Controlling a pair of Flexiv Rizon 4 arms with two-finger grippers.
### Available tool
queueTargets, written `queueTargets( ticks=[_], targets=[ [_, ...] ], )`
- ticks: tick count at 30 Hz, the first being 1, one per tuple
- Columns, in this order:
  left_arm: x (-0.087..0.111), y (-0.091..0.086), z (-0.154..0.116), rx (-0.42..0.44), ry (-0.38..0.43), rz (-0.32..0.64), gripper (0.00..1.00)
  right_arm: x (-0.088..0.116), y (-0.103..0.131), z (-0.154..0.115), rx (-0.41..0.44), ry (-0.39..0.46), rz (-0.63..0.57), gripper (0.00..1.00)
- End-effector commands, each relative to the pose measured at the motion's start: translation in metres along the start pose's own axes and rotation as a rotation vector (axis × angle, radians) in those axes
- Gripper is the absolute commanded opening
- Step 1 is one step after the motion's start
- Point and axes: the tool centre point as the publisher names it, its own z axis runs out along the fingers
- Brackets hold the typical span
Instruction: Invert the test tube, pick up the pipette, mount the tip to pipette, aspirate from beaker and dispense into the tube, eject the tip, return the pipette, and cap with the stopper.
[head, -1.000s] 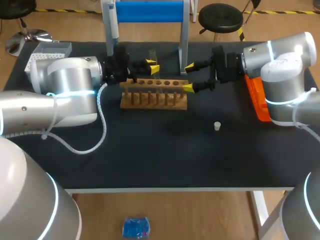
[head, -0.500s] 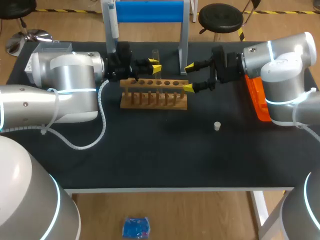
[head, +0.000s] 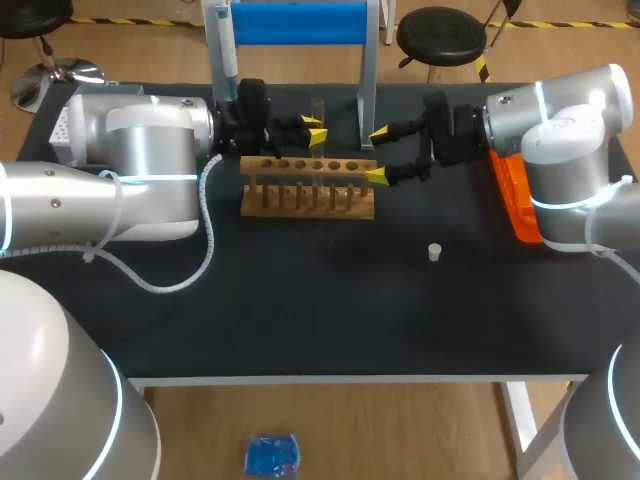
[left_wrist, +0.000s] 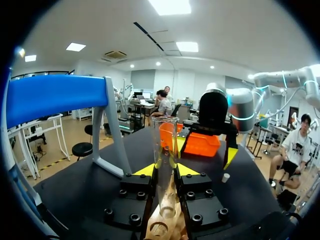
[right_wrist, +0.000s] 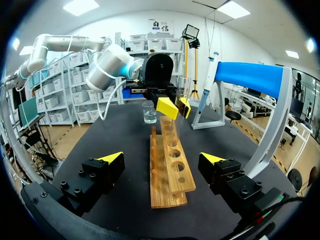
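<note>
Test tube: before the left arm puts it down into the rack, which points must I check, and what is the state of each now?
1. Grip: the left gripper is shut on the test tube, with a yellow tip on each side. Ok.
2. Pose: the tube stands upright between the fingers. Ok.
3. Aim: the wooden rack lies under the gripper, but it is unclear whether the tube's lower end meets a hole. Cannot tell.
4. Other arm: the right gripper is open, holds nothing and stands at the rack's far end, apart from the tube. Ok.
5. Stopper: it lies free on the table, away from the rack. Ok.
</note>
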Motion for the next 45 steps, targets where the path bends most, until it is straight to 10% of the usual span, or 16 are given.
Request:
queueTargets(
  ticks=[1, 30, 32, 45],
  targets=[
    [-0.0012, 0.0014, 0.0014, 0.004, -0.001, 0.0, 0.0, 0.0009, 0.0002, -0.0007, 0.0, -0.002, -0.001, 1.0],
    [0.0053, 0.0101, -0.0039, 0.04, -0.031, -0.002, 0.0, 0.0009, 0.0002, -0.0007, 0.0, -0.002, -0.001, 1.0],
    [0.0042, 0.0103, -0.0038, 0.037, -0.032, -0.011, 1.0, 0.0009, 0.0002, -0.0007, 0.0, -0.002, -0.001, 1.0],
    [0.0027, 0.0038, -0.0074, 0.006, -0.045, -0.002, 1.0, 0.0009, 0.0002, -0.0007, 0.0, -0.002, -0.001, 1.0]
  ],
)
